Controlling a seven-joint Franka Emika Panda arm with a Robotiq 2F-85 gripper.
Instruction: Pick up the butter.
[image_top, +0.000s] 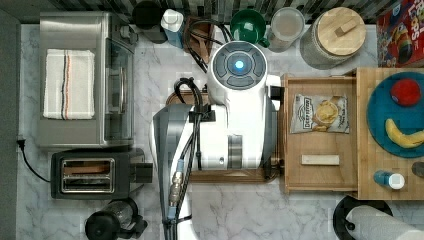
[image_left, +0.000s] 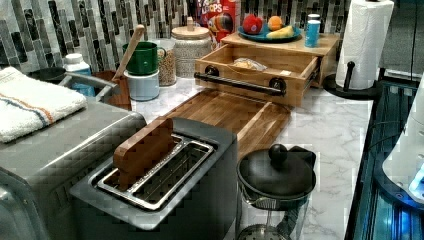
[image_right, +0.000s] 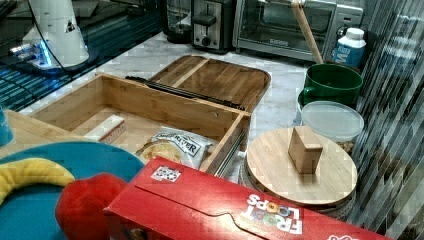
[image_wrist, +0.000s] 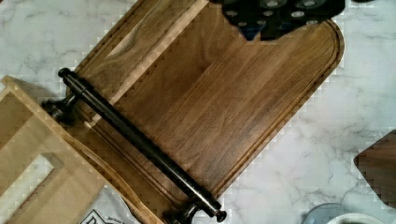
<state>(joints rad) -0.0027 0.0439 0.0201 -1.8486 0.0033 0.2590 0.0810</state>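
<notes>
So the butter (image_top: 320, 159) is sitting in the open wooden drawer (image_top: 292, 165), flat on the drawer floor, well apart from the chip bag (image_top: 320, 114) that shares the same drawer. In the top view the butter is below the bag, close to the drawer's lower wall. In the right view it's at the left of the drawer (image_right: 165, 107), with the chip bag (image_right: 172, 146) to its right, and the butter (image_right: 106, 128) lies roughly along the wall beside it.

We're looking at the arm (image_top: 235, 125) parked over the dark cutting board (image_wrist: 219, 98), on the top view's left of the drawer, so we're not over the target yet. The gripper is closed, with nothing in it.

For doing this step well, we're thinking:

1. Travel over the drawer's black handle bar (image_wrist: 140, 142) with height to spare, since it's sitting between us and the butter.
2. Come straight down, lined up so we're pinching across the slim width, not the length.
3. Watch the near wall. The stick is lying close to it, so 1 finger needs room on that side.
4. Stay away from the chip bag, it's crinkly and easy to snag.

The banana (image_top: 402, 135) on the blue plate (image_top: 380, 107) is a different thing entirely, so we're ignoring it.
</notes>
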